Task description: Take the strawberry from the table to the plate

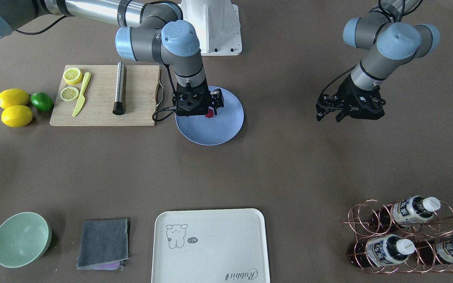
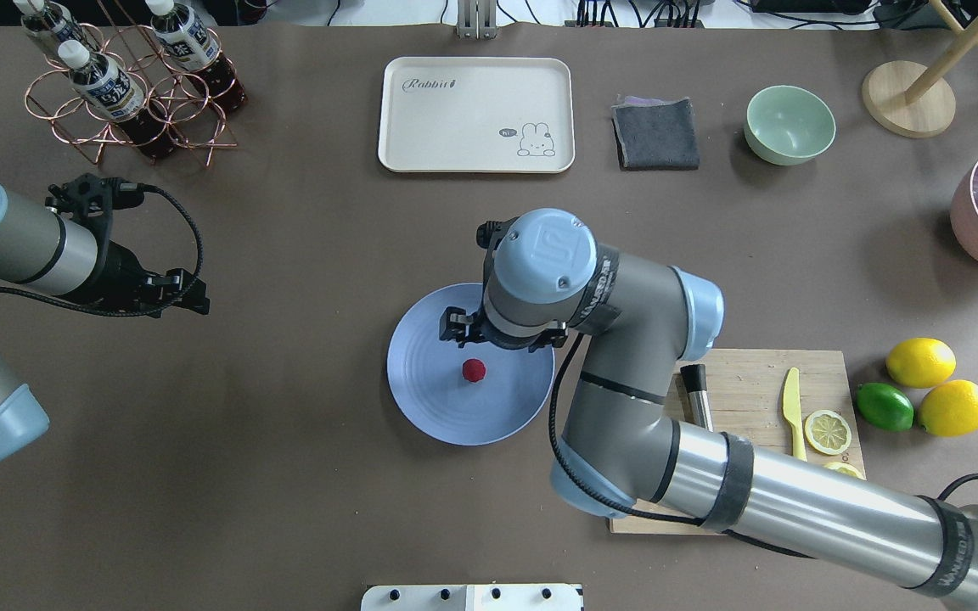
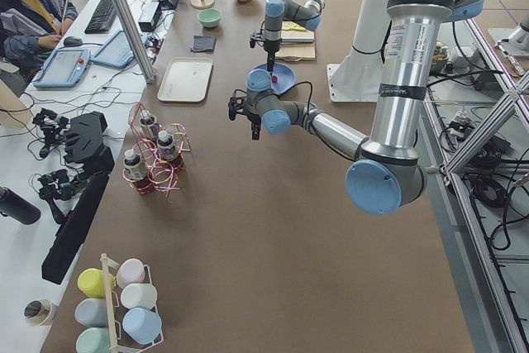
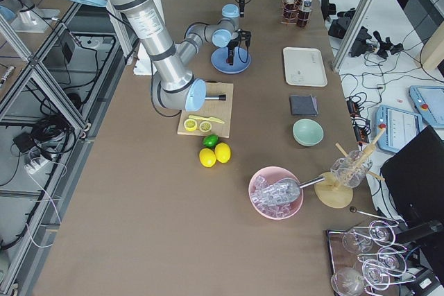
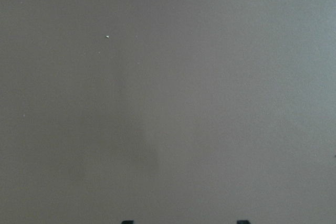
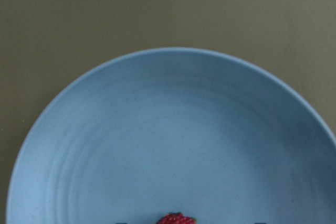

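Note:
The strawberry (image 2: 474, 370) lies near the middle of the blue-lavender plate (image 2: 438, 407) on the brown table (image 2: 285, 475). My right gripper (image 1: 210, 108) hangs straight above it, open, and does not hold the berry. In the right wrist view the strawberry (image 6: 176, 219) peeks in at the bottom edge of the plate (image 6: 157, 129), between the two spread fingertips. From the front, the strawberry (image 1: 209, 114) is partly hidden under that gripper. My left gripper (image 1: 328, 116) hovers open over bare table, far from the plate (image 1: 226, 125).
A wooden cutting board (image 1: 104, 96) with lemon slices, a yellow knife and a metal cylinder lies beside the plate. Two lemons (image 1: 14, 108) and a lime (image 1: 41, 101) sit past it. A cream tray (image 1: 210, 243), grey cloth (image 1: 104, 243), mint bowl (image 1: 21, 239) and bottle rack (image 1: 407, 236) line the far edge.

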`<state>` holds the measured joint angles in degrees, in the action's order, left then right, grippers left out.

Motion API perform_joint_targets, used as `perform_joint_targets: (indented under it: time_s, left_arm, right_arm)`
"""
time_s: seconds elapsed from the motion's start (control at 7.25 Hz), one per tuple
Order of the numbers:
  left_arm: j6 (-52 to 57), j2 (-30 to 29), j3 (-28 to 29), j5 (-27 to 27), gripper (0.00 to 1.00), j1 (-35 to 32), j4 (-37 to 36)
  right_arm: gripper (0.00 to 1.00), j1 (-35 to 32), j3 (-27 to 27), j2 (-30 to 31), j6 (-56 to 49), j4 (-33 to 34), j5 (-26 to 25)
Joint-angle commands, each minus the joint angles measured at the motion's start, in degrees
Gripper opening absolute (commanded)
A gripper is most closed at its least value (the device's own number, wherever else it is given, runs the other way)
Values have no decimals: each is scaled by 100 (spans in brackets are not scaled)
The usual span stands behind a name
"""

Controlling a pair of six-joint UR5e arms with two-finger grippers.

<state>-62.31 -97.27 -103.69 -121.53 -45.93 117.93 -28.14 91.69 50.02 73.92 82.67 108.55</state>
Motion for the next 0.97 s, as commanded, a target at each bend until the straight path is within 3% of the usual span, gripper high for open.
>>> perform_joint_targets:
  time_s: [0.0,0.55,0.83]
  left_arm:
    - [924,303,59,-614,72,-712,-25]
    - [3876,577,269,-1958,72,-2680,-1462]
    - [5057,936,410,-2077,72,-3376,-1843]
  right_arm:
    - [100,-1092,690,760,-1415,380,779]
    - [100,-3437,570,2613,-5185,373,2307]
    - [100,-4703,53,3327,-7075,399,2802]
